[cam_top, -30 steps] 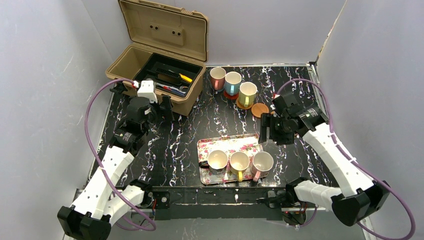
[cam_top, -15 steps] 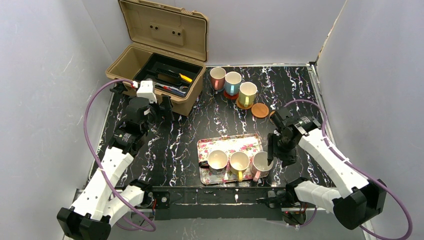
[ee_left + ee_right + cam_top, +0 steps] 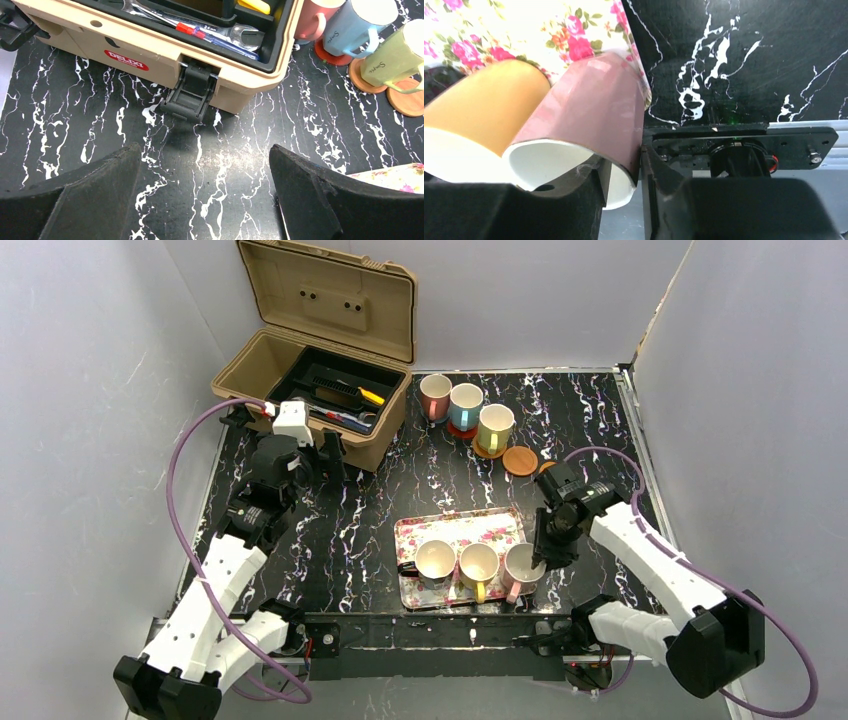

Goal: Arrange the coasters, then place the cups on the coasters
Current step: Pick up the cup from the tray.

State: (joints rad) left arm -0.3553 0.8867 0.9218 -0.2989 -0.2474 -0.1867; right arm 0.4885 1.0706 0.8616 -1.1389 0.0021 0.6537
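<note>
At the near edge of the table point(image 3: 440, 480) a floral tray point(image 3: 455, 528) is recorded, with three cups on it in a row: a black cup point(image 3: 435, 560) on the left, a yellow cup point(image 3: 479, 565) in the middle and a pink tray cup point(image 3: 523, 565) on the right. The right claw point(image 3: 624, 172) is set on the right-hand rim of the pink tray cup. One finger point(image 3: 574, 200) is seen inside the cup and the other outside, with the wall pinched between them. The cup stands on the tray, close beside the yellow cup.

Further out on the left, the left claw point(image 3: 202, 150) is held spread wide above the table, just in front of the latch point(image 3: 190, 92) of a tan toolbox point(image 3: 300, 390). Nothing is gripped by it.

Toward the far edge, a second row of cups is noted, running diagonally. A rear pink cup point(image 3: 435, 395) is followed by a blue cup point(image 3: 465, 405) on a red coaster point(image 3: 332, 52), then a yellow-green cup point(image 3: 495, 427) on an orange coaster point(image 3: 365, 80). What lies under the rear pink cup cannot be made out. A bare brown coaster point(image 3: 520, 461) is found on the table just right of the yellow-green cup.

At the far left the toolbox stands with its lid raised, and wrenches are visible in its black inner tray
</note>
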